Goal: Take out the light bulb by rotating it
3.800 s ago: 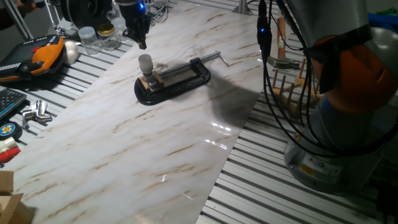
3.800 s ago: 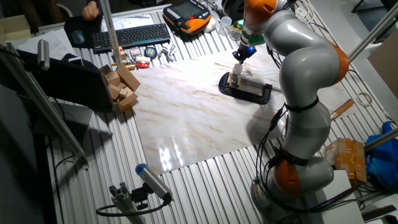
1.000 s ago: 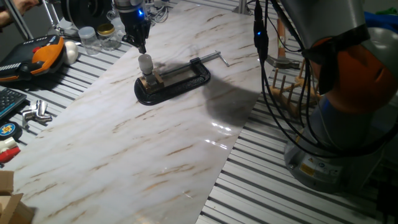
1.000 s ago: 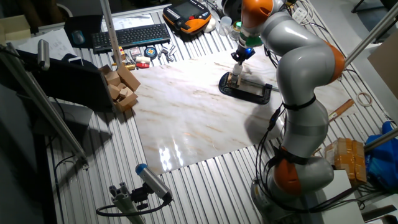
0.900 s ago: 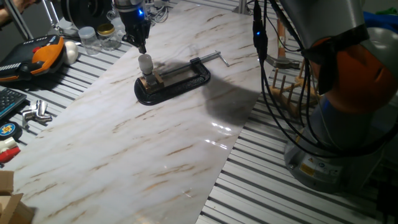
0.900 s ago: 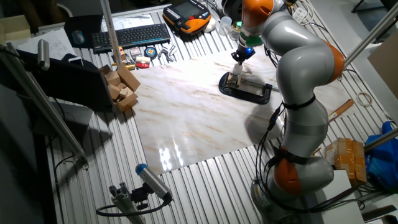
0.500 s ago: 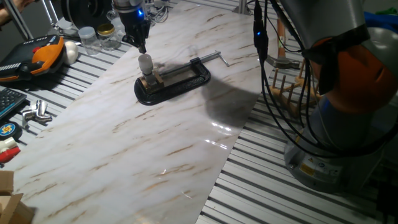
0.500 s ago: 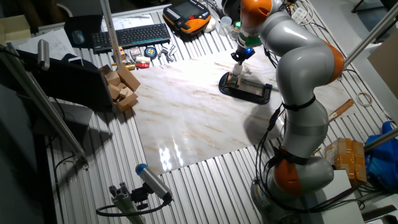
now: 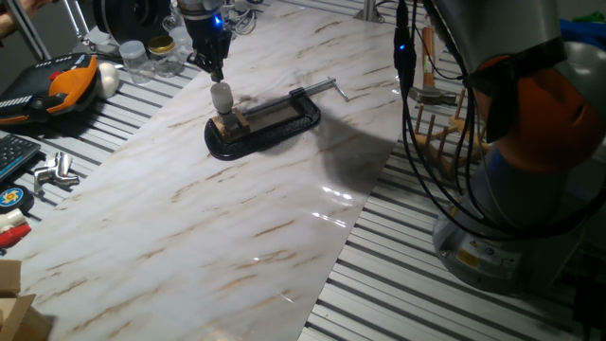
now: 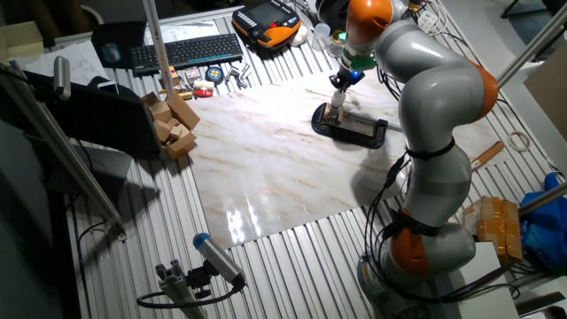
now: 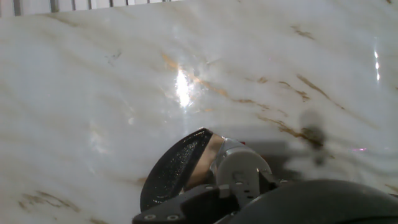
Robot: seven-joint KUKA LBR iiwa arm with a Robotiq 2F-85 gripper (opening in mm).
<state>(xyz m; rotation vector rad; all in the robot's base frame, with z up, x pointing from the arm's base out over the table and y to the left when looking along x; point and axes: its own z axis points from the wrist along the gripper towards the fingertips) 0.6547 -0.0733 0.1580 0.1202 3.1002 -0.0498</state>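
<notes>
The light bulb [image 9: 221,94] is small and frosted white. It stands upright on a small wooden block held in a black C-clamp [image 9: 270,121] on the marble board. My gripper [image 9: 217,73] hangs just above the bulb's top, fingers pointing down; they look closed together and hold nothing. In the other fixed view the gripper [image 10: 340,83] is over the bulb [image 10: 336,98] and the clamp [image 10: 352,129]. The hand view shows the bulb [image 11: 241,164] and the clamp's end [image 11: 169,172] at the bottom edge, partly hidden by the hand.
Clear glass jars [image 9: 150,55], a white egg-shaped object [image 9: 109,80] and an orange-black pendant [image 9: 62,87] lie at the back left. The clamp's screw handle [image 9: 331,87] sticks out to the right. A wooden rack [image 9: 440,133] stands beside the robot's base.
The gripper has come down a little closer to the bulb's top since the earliest frames. Over the last second hardly anything has moved. The bulb and clamp stay put.
</notes>
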